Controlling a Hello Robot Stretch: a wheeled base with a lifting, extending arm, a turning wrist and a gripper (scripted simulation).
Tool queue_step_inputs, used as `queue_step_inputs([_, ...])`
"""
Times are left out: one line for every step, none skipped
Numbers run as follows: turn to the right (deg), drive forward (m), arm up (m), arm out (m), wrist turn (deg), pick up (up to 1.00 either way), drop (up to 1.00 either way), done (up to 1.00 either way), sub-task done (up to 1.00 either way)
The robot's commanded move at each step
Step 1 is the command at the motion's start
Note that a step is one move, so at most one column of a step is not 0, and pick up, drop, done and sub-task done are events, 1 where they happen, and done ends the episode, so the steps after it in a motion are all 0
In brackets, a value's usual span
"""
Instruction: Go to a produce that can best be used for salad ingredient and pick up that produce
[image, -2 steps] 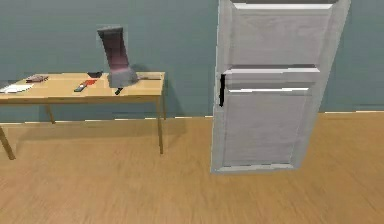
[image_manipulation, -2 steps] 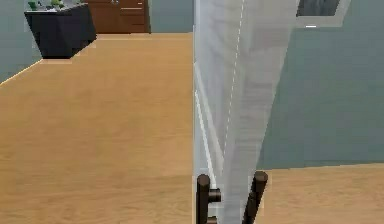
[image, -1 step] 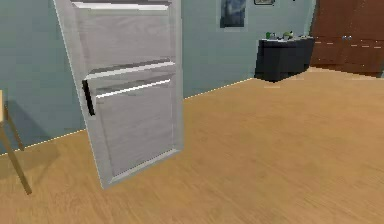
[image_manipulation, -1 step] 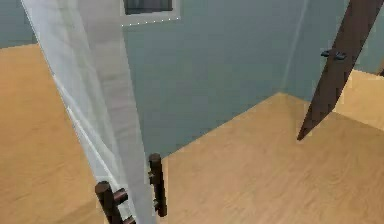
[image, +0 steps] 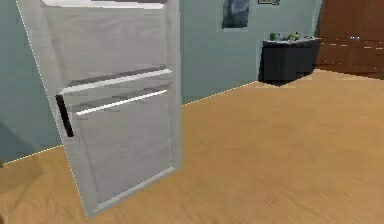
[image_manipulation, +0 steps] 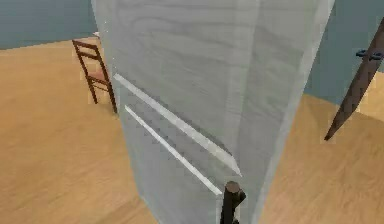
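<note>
Judging from the task alone, the produce is a salad vegetable, perhaps a lettuce or a tomato. That would make it light, soft and easily bruised, with a smooth skin that may slip. It wants a gentle hold around its widest middle, never by a leaf or stalk.

Where it lies I cannot say for certain. The likeliest sign is the dark cabinet (image: 288, 62), far off at the forward view's upper right. On its surface sit small blobs, a dark one near the left edge and greenish ones (image: 294, 37) toward the middle, too small to name or count. The produce could equally be hidden behind the open grey-white door, which stands close at the forward view's left with a dark handle (image: 65, 115) on its near edge. Whether the fingers hold anything cannot be told.

Counted:
- one grey-white panelled door
- one dark cabinet
- one wall picture (image: 236, 12) left of the cabinet
- one brown wooden door (image: 352, 35) right of it
- one wooden chair (image_manipulation: 95, 68) on the floor beyond the grey-white door
- one brown door, seen nearly edge-on, at the arm side view's right
</note>
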Motion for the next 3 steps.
queue_step_inputs([33.0,0.0,0.0,0.0,0.0,0.0,0.0,0.0,0.0])
queue_step_inputs([0.0,1.0,0.0,0.0,0.0,0.0,0.0,0.0,0.0])
queue_step_inputs([0.0,1.0,0.0,0.0,0.0,0.0,0.0,0.0,0.0])
